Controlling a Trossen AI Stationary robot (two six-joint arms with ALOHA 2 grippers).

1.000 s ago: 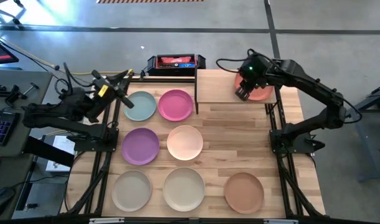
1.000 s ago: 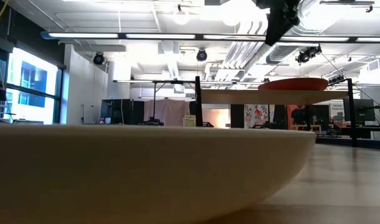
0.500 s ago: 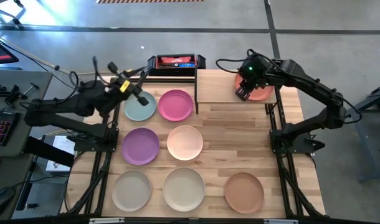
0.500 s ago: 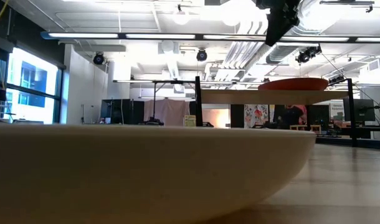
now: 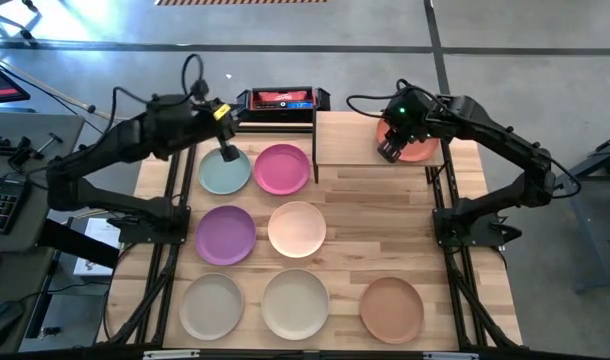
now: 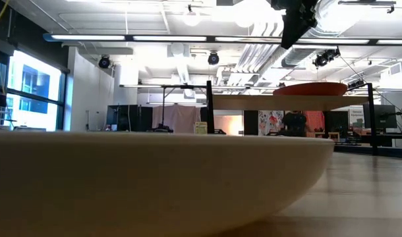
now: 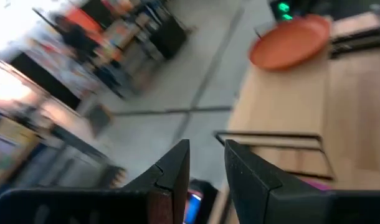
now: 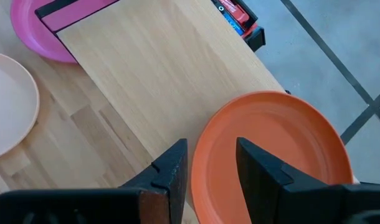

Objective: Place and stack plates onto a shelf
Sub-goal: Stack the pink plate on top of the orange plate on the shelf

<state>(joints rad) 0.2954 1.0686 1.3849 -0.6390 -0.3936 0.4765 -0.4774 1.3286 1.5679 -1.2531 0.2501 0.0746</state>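
An orange plate [image 5: 419, 146] lies on the right half of the shelf [image 5: 350, 138] at the table's far right. My right gripper [image 5: 388, 152] hangs open just above that plate's left rim [image 8: 205, 146]; the low view shows it [image 6: 294, 23] clear of the plate [image 6: 311, 88]. My left gripper [image 5: 228, 155] is open, holds nothing, and is above the far rim of the teal plate [image 5: 223, 176]. Flat on the table lie the pink [image 5: 282, 168], purple [image 5: 225, 235], peach [image 5: 297, 228], beige [image 5: 212, 305], cream [image 5: 296, 303] and tan [image 5: 392, 308] plates.
A black box with red contents [image 5: 277, 100] stands at the far edge, left of the shelf. The shelf's left half [image 8: 152, 74] is bare wood. Bare tabletop [image 5: 385, 225] lies between the shelf and the tan plate. The cream plate [image 6: 155, 178] fills the low view's foreground.
My left arm has swung from the table's left edge toward the right, and its gripper has turned, ending over the teal plate's far rim. No plate has moved.
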